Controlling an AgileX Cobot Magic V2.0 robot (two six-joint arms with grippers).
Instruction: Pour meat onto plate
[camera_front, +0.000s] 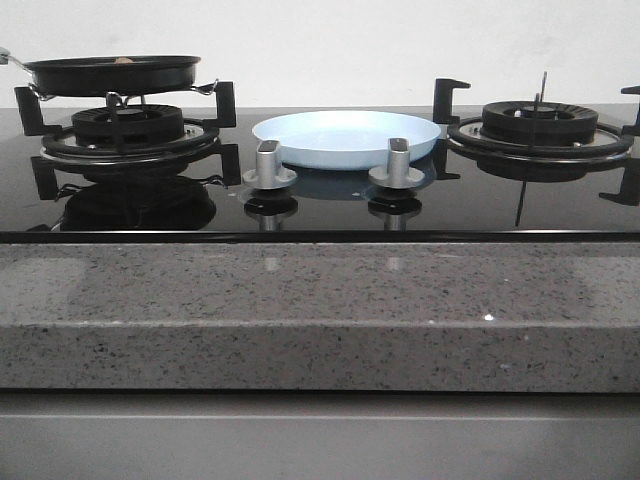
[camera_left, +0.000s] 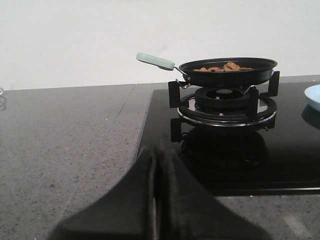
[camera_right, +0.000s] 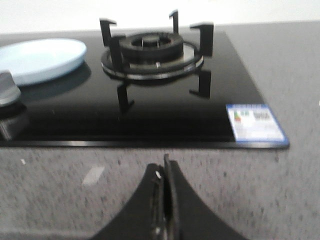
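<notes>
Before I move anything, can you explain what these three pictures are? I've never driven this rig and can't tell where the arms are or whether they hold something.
You're driving a robot with two arms. The wide picture looks forward over a glossy black glass hob; neither arm shows in it. The other two come from cameras on each wrist. The dark wedge low in each is that arm's gripper: the left gripper and the right gripper, both shut and holding nothing.

On the left burner sits a black frying pan with a pale green handle, holding the heap of small light-brown meat pieces. The round pale-blue plate lies between the burners, behind two silver knobs. The right burner is bare.
</notes>
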